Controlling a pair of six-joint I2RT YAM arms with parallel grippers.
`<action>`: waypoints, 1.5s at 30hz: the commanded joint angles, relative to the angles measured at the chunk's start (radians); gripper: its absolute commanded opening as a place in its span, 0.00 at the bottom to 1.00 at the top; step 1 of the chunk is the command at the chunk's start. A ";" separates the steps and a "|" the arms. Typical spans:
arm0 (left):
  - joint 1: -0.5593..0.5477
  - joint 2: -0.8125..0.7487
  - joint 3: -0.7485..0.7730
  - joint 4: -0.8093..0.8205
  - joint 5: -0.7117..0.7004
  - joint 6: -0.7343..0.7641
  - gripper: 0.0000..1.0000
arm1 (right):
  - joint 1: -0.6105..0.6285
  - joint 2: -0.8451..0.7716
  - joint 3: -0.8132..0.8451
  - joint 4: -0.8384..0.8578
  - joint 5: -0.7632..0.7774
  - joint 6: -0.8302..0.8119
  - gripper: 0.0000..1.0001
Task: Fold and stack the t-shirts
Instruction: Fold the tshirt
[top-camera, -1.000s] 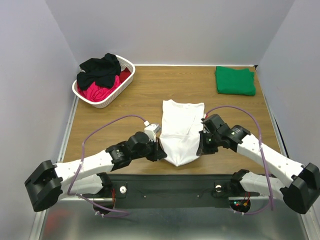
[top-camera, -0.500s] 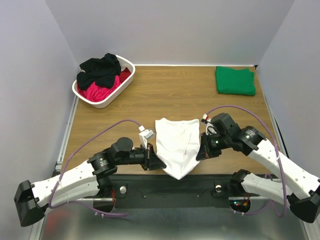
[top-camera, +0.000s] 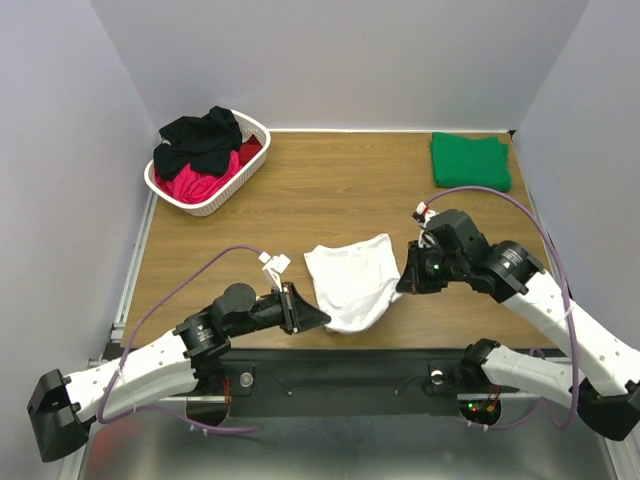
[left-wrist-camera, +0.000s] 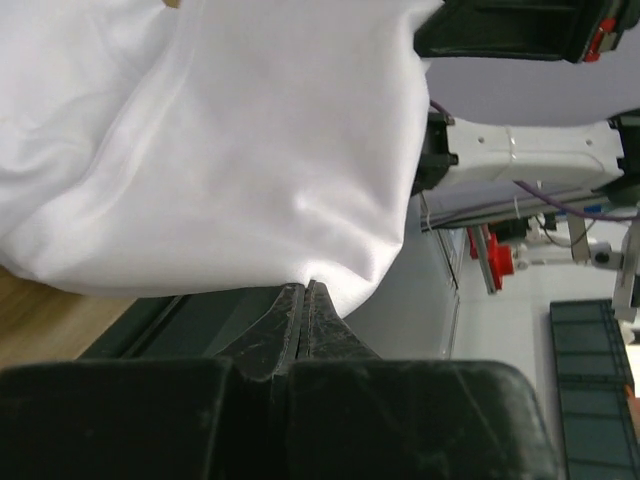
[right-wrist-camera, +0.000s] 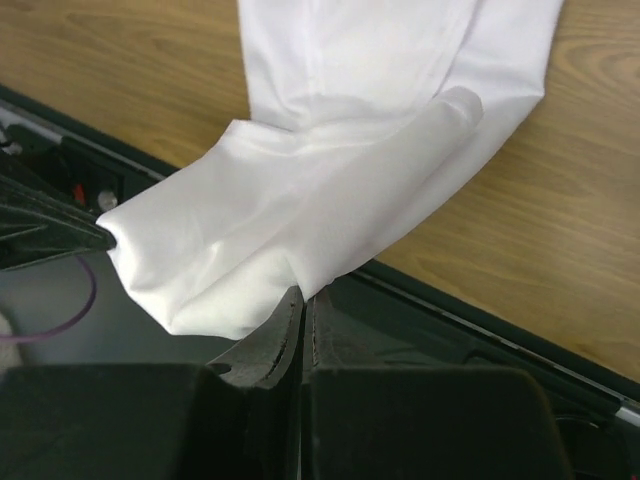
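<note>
**Together, both grippers pinch the white t-shirt (top-camera: 350, 285) near the front edge of the table (top-camera: 300, 190)**

The left gripper (top-camera: 320, 319) is clamped shut on the white t-shirt. Its wrist view shows the two fingers pressed together with the cloth's edge nipped at their tips. The rest of the fabric spreads up and away in front of them.

The right gripper (top-camera: 403, 284) is likewise closed on the same shirt. Its jaws meet on a folded edge of cloth, with the fabric bunched ahead of the tips and to their left.

The shirt spans the gap between the two grippers. The left one holds its near left side, and the right one holds its right edge, a little further from the arm bases. Part of the cloth is lifted off the table in a loose roll. Beyond the right gripper's tips the remaining part lies flat on the wood. In the right wrist view, the left gripper's dark tip shows at the far left end of the bunched cloth.

Well beyond the right gripper, toward the far right corner of the table, a green t-shirt (top-camera: 470, 161) lies folded flat. Well beyond the left gripper, at the far left corner, a white lattice basket (top-camera: 215, 203) holds a black t-shirt (top-camera: 200, 138) heaped on a red-pink t-shirt (top-camera: 195, 186). The black one droops over the rim.
</note>
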 joint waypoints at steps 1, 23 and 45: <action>0.050 0.010 -0.064 0.194 -0.063 -0.089 0.00 | 0.004 0.048 0.029 0.056 0.167 -0.014 0.00; 0.338 0.294 0.022 0.385 0.094 0.059 0.00 | -0.018 0.351 0.214 0.173 0.471 -0.128 0.00; 0.388 0.218 0.177 0.080 0.354 0.331 0.00 | -0.070 0.313 0.204 0.136 -0.051 -0.254 0.00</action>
